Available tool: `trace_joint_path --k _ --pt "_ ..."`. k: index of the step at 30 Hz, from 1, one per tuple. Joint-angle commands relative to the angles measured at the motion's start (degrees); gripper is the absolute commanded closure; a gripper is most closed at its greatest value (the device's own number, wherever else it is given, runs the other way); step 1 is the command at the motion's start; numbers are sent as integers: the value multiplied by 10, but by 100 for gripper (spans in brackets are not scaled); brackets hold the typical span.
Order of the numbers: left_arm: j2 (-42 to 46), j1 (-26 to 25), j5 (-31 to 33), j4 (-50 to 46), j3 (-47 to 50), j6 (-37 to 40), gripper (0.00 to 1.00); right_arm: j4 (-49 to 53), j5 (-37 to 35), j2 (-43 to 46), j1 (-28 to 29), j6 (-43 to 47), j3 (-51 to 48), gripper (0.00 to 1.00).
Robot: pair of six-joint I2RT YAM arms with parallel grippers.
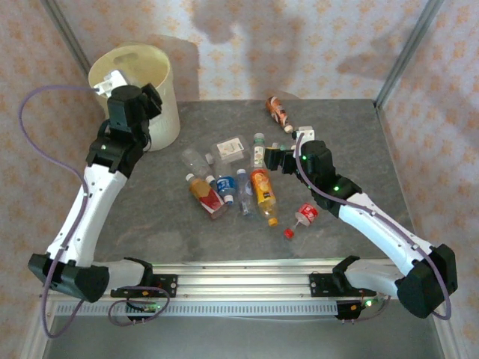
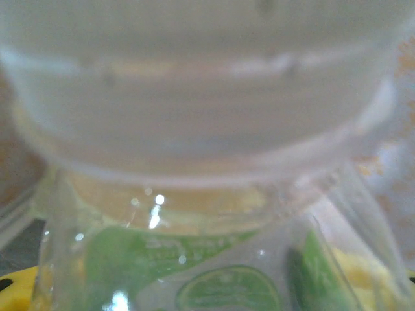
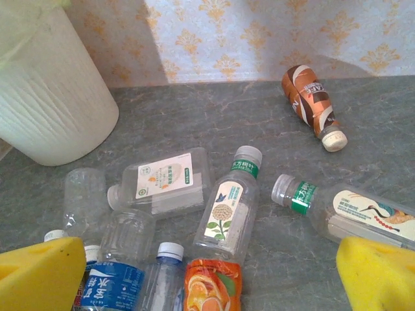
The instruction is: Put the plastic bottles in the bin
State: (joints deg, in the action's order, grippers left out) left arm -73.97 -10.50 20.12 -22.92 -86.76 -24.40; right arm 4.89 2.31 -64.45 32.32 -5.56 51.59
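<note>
— Cream bin (image 1: 161,105), upper left?
— Yes; left gripper (image 1: 112,82) above it, lime-label bottle (image 2: 214,285) between its fingers; I cannot tell if it's gripped.
— Centre?
— Several loose bottles (image 1: 232,187) on grey table (image 1: 150,217); right gripper (image 1: 271,158) wide open beside them.
</note>
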Motion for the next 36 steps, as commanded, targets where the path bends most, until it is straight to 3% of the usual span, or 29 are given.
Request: trace_joint_path --k 1,6,10,15,18,25,36 --pt "-48 41 47 52 -63 55 35 11 -15 7 2 0 25 1" --pt "-131 97 11 53 -155 62 35 22 -15 19 1 0 22 1" --pt "-200 106 20 24 -228 83 36 43 -20 25 0 -1 23 1" --pt "-242 116 49 52 -231 82 35 55 -30 36 -1 0 20 1" --pt "-289 132 42 23 -275 69 35 64 -35 40 -1 0 20 1" --pt "-427 175 -74 -93 -417 74 35 84 -38 52 -7 -1 7 1" --pt "-543 197 -120 -198 -554 108 36 83 -25 40 -16 -13 -19 1"
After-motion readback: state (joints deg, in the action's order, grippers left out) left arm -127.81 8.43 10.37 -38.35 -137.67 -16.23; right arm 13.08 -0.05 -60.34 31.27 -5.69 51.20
